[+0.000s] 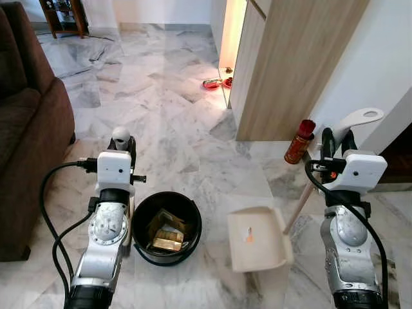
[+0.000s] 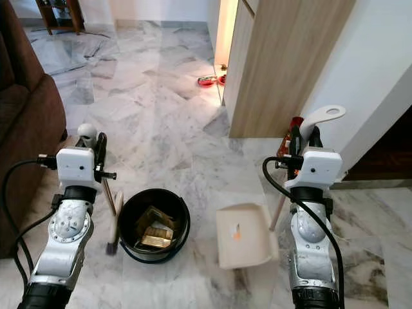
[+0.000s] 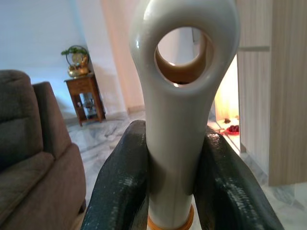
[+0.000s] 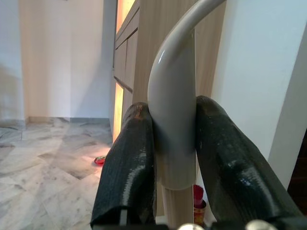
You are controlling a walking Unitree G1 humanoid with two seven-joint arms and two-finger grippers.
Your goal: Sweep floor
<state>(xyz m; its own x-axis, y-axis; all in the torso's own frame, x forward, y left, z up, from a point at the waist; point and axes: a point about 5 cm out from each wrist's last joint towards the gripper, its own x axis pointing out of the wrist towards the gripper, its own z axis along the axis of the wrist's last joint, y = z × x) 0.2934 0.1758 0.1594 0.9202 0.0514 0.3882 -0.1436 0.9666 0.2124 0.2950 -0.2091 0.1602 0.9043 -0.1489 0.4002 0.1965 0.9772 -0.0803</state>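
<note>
**Both hands gripping sweep tools over marble floor**

Left hand [image 3: 170, 191] is clamped on the broom handle [image 3: 180, 120], fingers [image 3: 120, 187] pressed on both sides just under the handle's loop end. Broom head [image 2: 114, 225] sits on the floor [image 1: 167, 116] below that hand, touching the black bin [image 1: 166, 226] just to its inner side; bin holds yellowish trash.

Right hand [image 4: 175, 163] is closed on the dustpan handle [image 4: 175, 120], gripped below its curved top. Dustpan [image 1: 257, 239] rests on the floor below and inward of the right hand, near the bin but apart from it.

Red can [image 1: 299, 141] stands just beyond the right hand by the wooden cabinet [image 1: 290, 64]. Brown sofa [image 1: 29, 129] lies outward of the left hand.
</note>
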